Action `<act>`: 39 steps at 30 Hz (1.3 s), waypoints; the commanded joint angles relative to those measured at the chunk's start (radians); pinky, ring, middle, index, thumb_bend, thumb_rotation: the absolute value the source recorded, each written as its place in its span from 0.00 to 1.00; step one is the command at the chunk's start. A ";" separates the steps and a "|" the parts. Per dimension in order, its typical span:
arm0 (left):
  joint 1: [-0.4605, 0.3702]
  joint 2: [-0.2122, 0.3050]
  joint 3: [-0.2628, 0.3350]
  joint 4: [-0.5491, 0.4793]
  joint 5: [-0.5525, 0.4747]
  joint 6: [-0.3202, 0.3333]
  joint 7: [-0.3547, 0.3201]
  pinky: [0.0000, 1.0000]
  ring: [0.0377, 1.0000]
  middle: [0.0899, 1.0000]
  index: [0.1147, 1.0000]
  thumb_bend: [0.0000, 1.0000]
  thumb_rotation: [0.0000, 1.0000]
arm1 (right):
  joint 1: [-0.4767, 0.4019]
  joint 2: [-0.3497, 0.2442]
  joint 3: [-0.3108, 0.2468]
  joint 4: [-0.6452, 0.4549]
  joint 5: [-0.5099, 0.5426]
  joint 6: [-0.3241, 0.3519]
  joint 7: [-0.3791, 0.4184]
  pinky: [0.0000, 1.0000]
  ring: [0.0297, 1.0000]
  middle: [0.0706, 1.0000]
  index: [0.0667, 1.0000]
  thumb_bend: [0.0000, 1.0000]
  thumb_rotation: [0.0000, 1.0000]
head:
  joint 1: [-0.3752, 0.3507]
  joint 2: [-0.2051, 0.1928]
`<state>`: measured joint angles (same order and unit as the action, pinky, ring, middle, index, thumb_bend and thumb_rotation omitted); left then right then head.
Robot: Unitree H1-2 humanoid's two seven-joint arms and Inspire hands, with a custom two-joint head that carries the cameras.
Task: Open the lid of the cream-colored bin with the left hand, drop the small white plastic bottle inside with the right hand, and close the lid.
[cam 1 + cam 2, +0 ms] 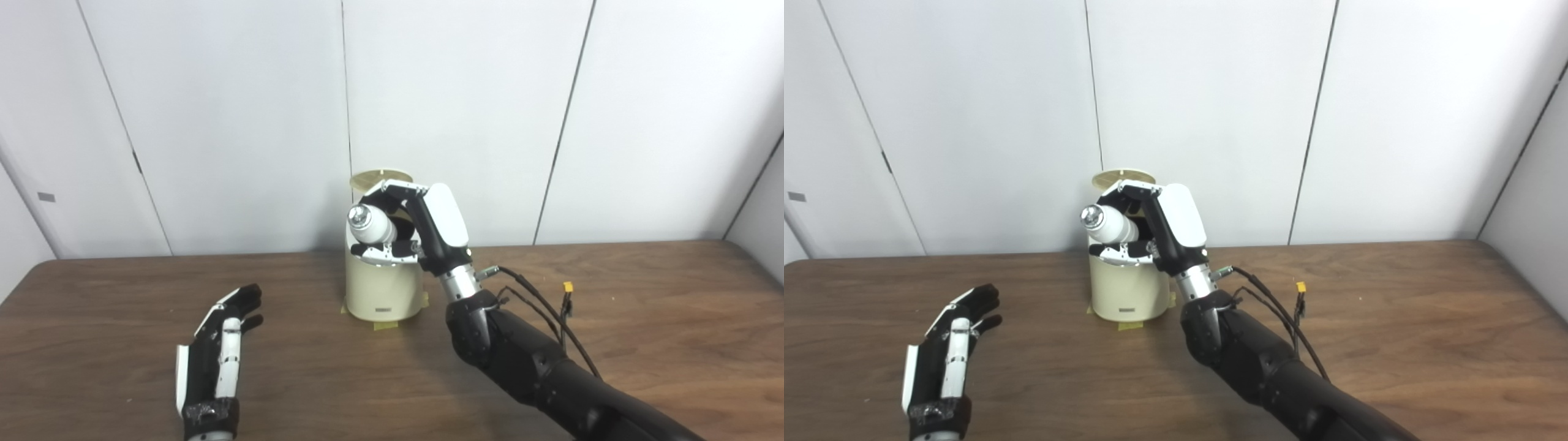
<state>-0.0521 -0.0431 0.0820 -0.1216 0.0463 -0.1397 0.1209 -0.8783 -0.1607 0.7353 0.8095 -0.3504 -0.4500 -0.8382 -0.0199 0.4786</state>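
The small white plastic bottle (371, 225) sits at the centre of the frame, lying roughly on its side with its silvery cap end turned toward the left and slightly upward, held above the open mouth of the cream-colored bin (383, 288). The right hand (409, 223) wraps it: upper fingers (392, 190) curl over the top of the bottle and a lower one presses in from beneath, so the bottle is pinched between them. The right arm runs down from the hand to the lower right corner of the frame, with dark cables and a small yellow connector (568, 286) hanging beside the wrist.

The bin stands upright on the brown wooden table (643, 318), near its far edge, with strips of yellowish tape (386, 325) at its base. Its lid (380, 179) is raised, standing up behind the hand as a pale disc against the white wall panels (233, 122).

In the lower left of the frame the left hand (217, 352) lies well apart from the bin, held high over the table, holding nothing, its fingers stretched out straight and lying close alongside one another, tips pointing toward the upper right.
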 commanded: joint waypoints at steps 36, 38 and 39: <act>-0.030 0.004 -0.007 -0.028 0.012 -0.028 0.000 0.74 0.79 0.75 0.71 0.19 0.76 | -0.028 0.006 -0.056 0.024 -0.020 -0.020 -0.015 0.46 0.50 0.45 0.45 0.53 0.00 | -0.006 0.001; -0.032 0.004 -0.006 -0.026 0.011 -0.026 0.000 0.75 0.79 0.75 0.71 0.19 0.77 | -0.026 0.009 -0.067 0.016 0.001 -0.020 0.008 0.47 0.49 0.46 0.45 0.53 0.00 | -0.008 0.001; -0.032 0.004 -0.006 -0.024 0.010 -0.027 0.000 0.75 0.79 0.75 0.71 0.19 0.77 | -0.025 0.009 -0.071 0.013 0.008 -0.020 0.017 0.47 0.50 0.46 0.44 0.53 0.00 | -0.008 0.001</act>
<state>-0.0522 -0.0395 0.0816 -0.1214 0.0536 -0.1401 0.1198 -0.8706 -0.1534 0.6823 0.8518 -0.3576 -0.4493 -0.8254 -0.0276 0.4786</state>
